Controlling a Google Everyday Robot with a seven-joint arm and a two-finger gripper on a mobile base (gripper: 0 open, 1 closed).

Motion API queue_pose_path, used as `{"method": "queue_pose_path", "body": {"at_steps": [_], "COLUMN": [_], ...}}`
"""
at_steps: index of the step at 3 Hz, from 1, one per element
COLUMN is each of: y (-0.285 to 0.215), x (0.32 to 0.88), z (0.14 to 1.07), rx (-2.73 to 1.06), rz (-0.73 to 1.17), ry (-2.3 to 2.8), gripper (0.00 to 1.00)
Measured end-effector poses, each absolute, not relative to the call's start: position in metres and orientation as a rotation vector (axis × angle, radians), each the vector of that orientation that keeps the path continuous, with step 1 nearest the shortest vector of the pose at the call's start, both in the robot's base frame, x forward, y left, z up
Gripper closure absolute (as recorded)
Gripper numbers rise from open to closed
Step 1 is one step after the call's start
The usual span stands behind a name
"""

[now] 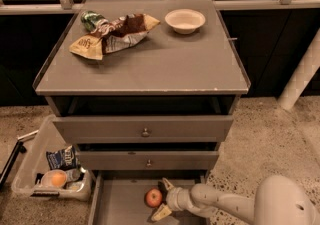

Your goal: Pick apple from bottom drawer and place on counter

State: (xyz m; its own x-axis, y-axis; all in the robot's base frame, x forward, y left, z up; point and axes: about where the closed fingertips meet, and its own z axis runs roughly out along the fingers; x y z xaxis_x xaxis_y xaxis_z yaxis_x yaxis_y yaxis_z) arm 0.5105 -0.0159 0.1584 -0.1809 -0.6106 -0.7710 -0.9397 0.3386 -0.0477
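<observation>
Got the gripper point(160, 199) down in the bottom drawer point(120, 205), jaws spread either side of the apple point(153, 197), probably lining up a pinch.

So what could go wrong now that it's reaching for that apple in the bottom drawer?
1. The end effector sits open around the apple. A nudge from one finger could roll it across the bottom drawer.
2. The middle drawer juts out just behind, so a careless lift might clip it.
3. Snack bags and a bowl occupy the back of the counter. Placing there risks a knock.
</observation>
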Motion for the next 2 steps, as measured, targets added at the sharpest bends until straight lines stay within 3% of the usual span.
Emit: {"method": "queue_pose_path", "body": {"at_steps": [2], "y": [-0.0041], "x": [0.5133], "z": [0.1436], "rx": [-1.326], "rz": [0.638], "ry": [1.894], "gripper": [0.00]}}
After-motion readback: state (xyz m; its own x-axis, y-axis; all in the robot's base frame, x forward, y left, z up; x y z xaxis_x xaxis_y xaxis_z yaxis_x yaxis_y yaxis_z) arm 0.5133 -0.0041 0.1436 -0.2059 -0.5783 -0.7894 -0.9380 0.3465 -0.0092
